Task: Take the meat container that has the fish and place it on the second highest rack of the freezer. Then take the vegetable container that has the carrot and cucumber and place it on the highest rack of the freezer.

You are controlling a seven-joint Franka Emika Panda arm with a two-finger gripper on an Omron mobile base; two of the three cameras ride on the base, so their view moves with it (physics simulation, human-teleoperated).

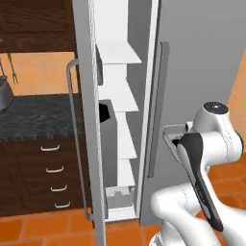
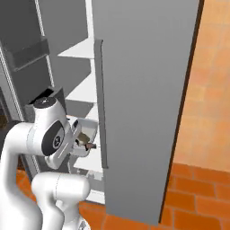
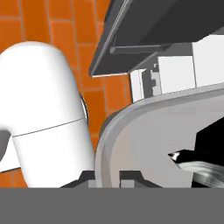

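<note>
The meat container [image 3: 144, 131] is a shallow grey tray, and its rim sits between my fingertips. My gripper [image 3: 108, 177] is shut on that rim. A silvery fish [image 3: 203, 168] lies inside at the right edge. In the right base view the meat container [image 2: 84, 134] hangs beside my hand, just in front of the open freezer's white racks [image 2: 81, 87]. From the left base view, the meat container [image 1: 174, 134] peeks out behind my arm, right of the freezer racks [image 1: 120, 96]. The vegetable container is out of view.
The freezer door [image 1: 87, 120] stands open to the left with a long handle [image 1: 71, 134]. The closed fridge door [image 2: 143, 103] blocks the right side. A dark counter with drawers [image 1: 43, 158] lies left. A grey bin [image 1: 119, 196] sits at the freezer bottom.
</note>
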